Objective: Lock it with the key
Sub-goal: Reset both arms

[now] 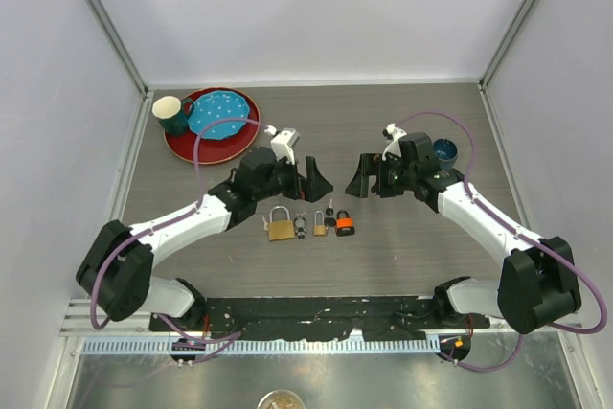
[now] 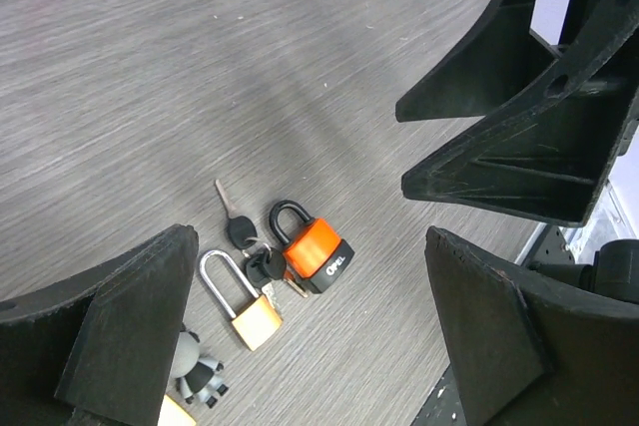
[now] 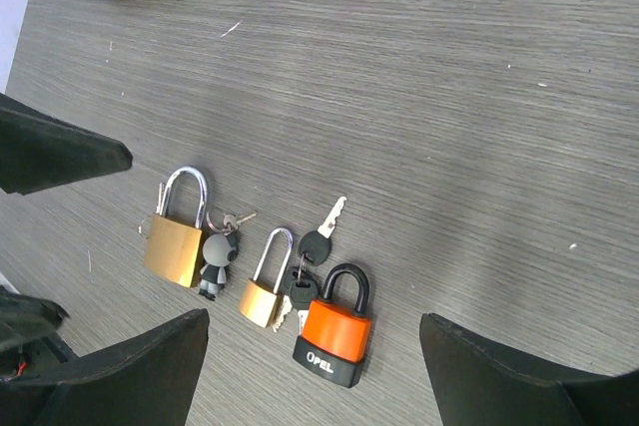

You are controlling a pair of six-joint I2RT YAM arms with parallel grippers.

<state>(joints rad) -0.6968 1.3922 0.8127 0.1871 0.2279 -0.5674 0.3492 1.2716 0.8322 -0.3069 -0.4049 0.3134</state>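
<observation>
Fingers of left gripper & right gripper spread wide, empty. Orange padlock + key lie betw. them toward table near edge, shackle pointing to far edge; right gripper slightly nearer.

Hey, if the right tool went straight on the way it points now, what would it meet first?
The right tool would most likely meet the orange lock on the table; it lies dead ahead in the wrist view. Depth is unclear, so the keys beside it are possible.
</observation>
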